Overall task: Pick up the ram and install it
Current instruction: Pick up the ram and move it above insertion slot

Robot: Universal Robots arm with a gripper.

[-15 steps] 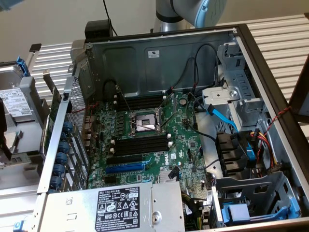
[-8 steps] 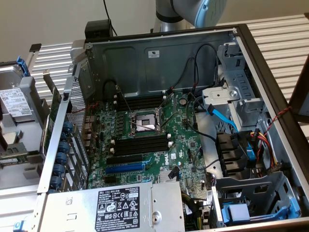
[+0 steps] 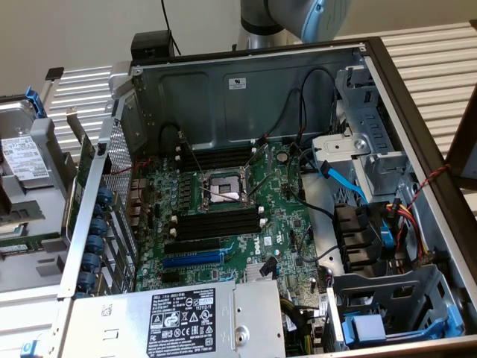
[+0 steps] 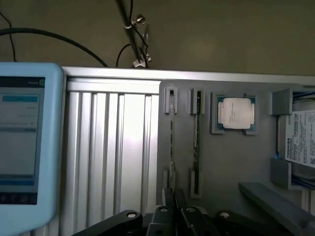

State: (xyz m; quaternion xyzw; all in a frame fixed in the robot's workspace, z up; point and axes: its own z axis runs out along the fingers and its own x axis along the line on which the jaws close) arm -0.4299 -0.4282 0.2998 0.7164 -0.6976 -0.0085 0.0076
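One ram stands on edge in a slot of a grey holder tray [image 4: 221, 162]; the other ram [image 4: 197, 142] is in my gripper, lifted above the tray. My gripper's dark fingers are shut on this ram, and they hold it. In the exterior view the open computer case [image 3: 402, 127] shows the green motherboard [image 3: 279, 212] with long black memory slots [image 3: 220, 224] beside the processor socket [image 3: 223, 188]. The arm [image 3: 298, 15] reaches out past the case's far wall.
A processor chip [image 4: 236, 112] and a hard drive [image 4: 299, 140] sit in the same tray. A blue-edged tablet screen [image 4: 22, 142] stands over the ribbed aluminium table [image 4: 113, 152]. Cables [image 3: 350, 186], drive cages [image 3: 387, 313] and a power supply [image 3: 179, 321] crowd the case.
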